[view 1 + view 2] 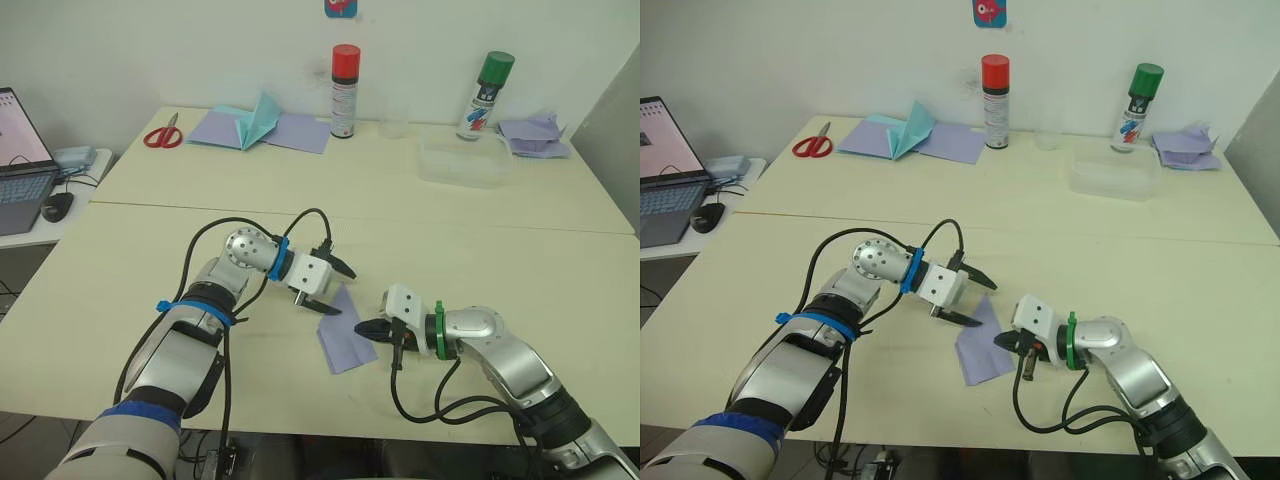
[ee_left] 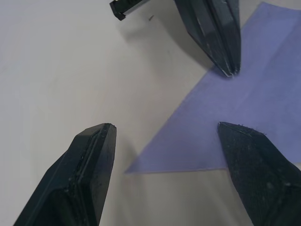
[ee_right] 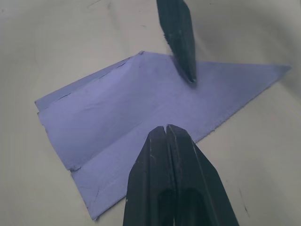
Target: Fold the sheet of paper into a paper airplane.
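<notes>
While lidded, clear tub (image 1: 466,164), contents unclear

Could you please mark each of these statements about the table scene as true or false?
1. The left gripper is open, its fingers spread above the near table. True.
2. The right gripper is open wide. False: its two fingers are pressed together, with the tips resting on the lavender paper.
3. The lavender paper lies flat and partly folded, with a pointed end. True.
4. The red scissors lie on the lavender paper between the grippers. False: they are at the far left of the far table, apart from it.
5. The teal paper plane is held in the left gripper. False: it sits on the far table, near the red-capped spray can.
</notes>
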